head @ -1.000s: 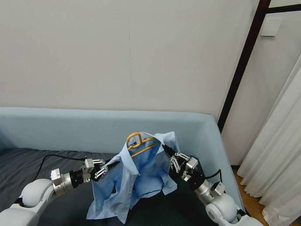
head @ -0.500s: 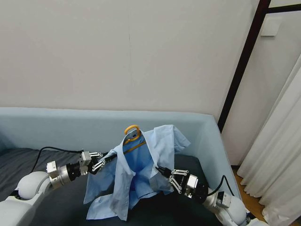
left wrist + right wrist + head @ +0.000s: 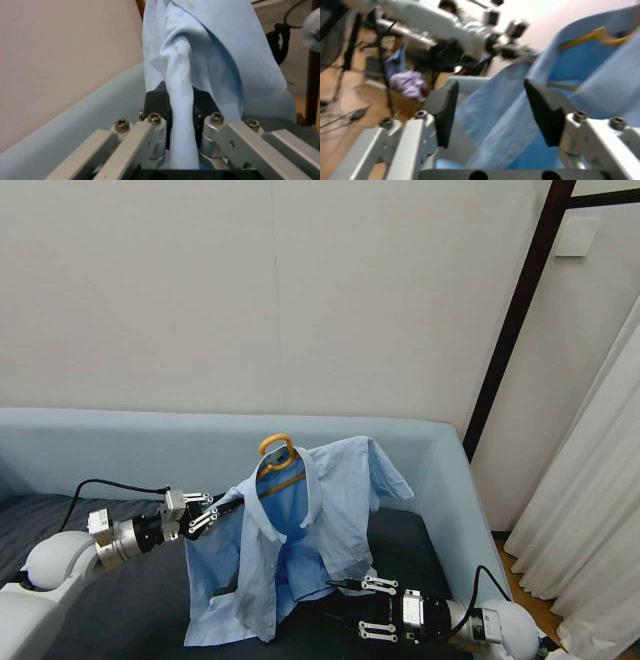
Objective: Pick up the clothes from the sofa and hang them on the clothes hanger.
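Pale blue sofa [image 3: 100,450] against a white wall. Over its dark seat, a blue shirt [image 3: 300,530] drapes a yellow hanger [image 3: 277,448], higher than a second ago. The left hand [image 3: 222,505] is clenched on the shirt's shoulder fold. The right hand [image 3: 352,608] has let go and dropped low, released, so one hand now carries the shirt.

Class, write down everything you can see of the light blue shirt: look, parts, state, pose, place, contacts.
The light blue shirt is thin woven cloth with a collar and open front, creased. It hangs draped on a yellow hanger, above the dark seat of the pale blue sofa. The left gripper pinches a fold at its shoulder; the right gripper sits open beside its hem.
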